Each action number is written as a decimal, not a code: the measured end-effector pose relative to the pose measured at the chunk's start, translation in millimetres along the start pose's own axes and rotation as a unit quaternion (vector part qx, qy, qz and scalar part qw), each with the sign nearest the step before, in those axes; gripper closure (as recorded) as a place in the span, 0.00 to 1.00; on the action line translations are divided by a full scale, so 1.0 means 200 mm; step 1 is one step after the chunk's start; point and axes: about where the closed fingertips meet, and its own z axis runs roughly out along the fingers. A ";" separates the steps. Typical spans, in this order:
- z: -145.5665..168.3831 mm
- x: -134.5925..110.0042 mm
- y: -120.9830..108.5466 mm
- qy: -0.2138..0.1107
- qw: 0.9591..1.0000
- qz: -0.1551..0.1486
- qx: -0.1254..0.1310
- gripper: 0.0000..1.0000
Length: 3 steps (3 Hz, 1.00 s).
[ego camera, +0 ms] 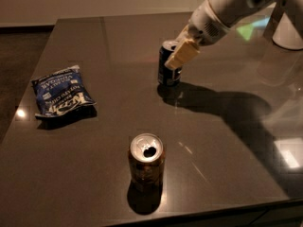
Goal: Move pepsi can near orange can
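The pepsi can [166, 74], dark blue with a silver top, stands upright on the dark table at the centre back. My gripper [173, 60] comes in from the upper right and is closed around the can's upper part. One cream finger [182, 54] lies across the can's front right side; the other finger is hidden behind the can. The orange can [147, 163], orange-brown with an opened silver top, stands upright near the table's front edge, well in front of the pepsi can and slightly to its left.
A flat blue chip bag [61, 91] lies on the left side of the table [227, 141]. The white robot arm [227, 11] crosses the back right corner and throws a dark shadow to the right of the pepsi can. The table's front edge is just below the orange can.
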 end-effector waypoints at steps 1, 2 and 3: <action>-0.13 0.07 0.13 -0.009 1.000 -0.016 -0.018 1.00; -0.21 0.14 0.30 -0.013 0.998 -0.037 -0.041 1.00; -0.24 0.20 0.50 -0.007 0.995 -0.070 -0.067 1.00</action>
